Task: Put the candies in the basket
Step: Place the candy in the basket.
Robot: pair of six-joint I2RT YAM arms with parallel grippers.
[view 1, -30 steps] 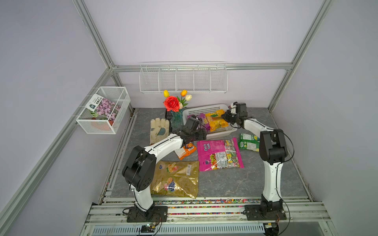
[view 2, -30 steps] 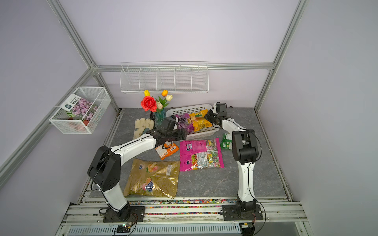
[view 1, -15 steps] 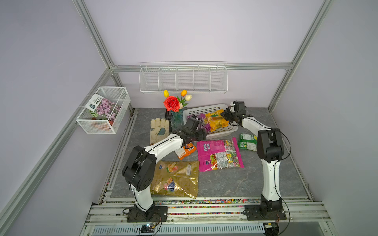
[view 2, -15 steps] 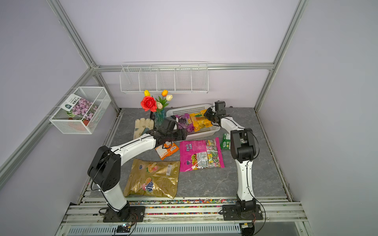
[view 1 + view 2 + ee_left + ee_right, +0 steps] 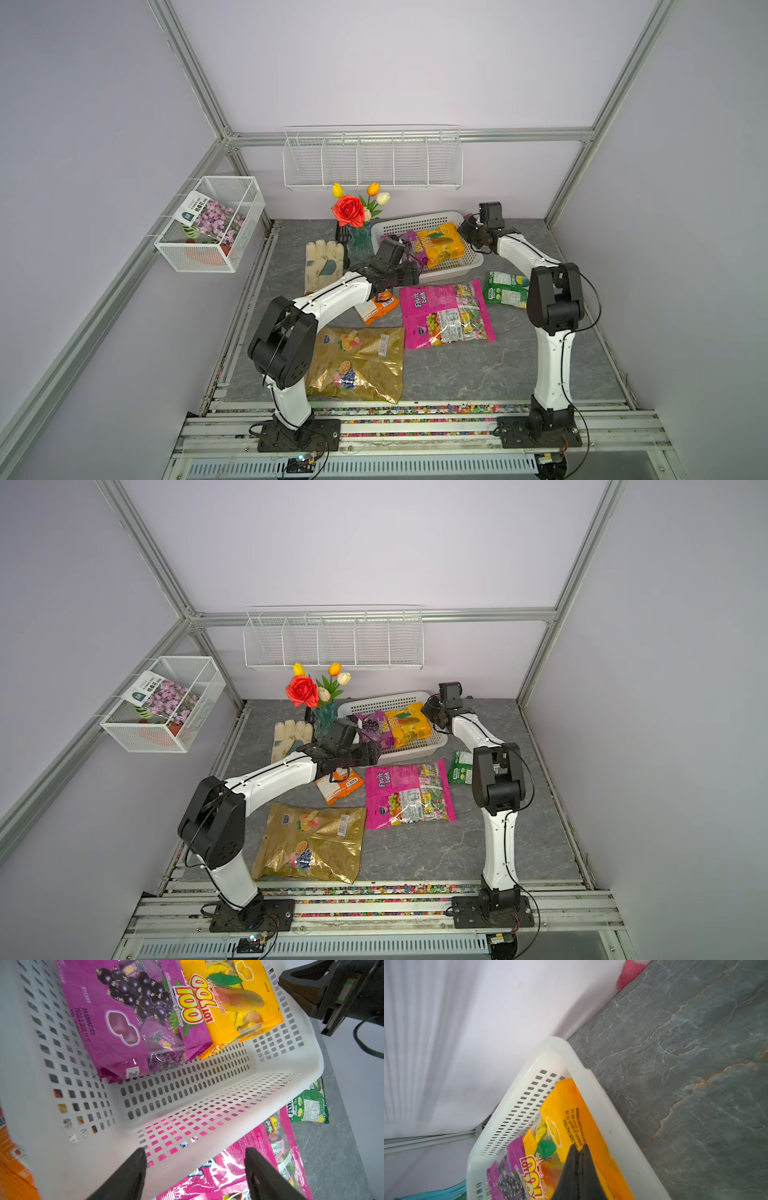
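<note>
Basket sits at the back of the worktop, just beside a vase w/ flowers; a cream glove lies on the vase's other side. Two candies are inside, side by side and touching: the purple bag and the yellow-orange bag. Left wrist view shows both flat on the perforated floor, at the end of the basket away from the left gripper.

Four bags are outside on the worktop:
- magenta bag: just in front of the basket's near wall
- orange bag: beside the magenta one, partly under the left forearm
- gold bag: nearer the front, by the left arm's base
- green bag: next to the right arm, near a basket corner

Left gripper is spread wide w/ nothing in it and hangs over the basket's near wall, w/ the magenta bag showing below its fingers. Can't tell if it touches the rim.

Right gripper is clenched, tips pressed together w/ nothing visible btwn them. It is at the basket's end rim, over the yellow-orange bag's edge.
</note>
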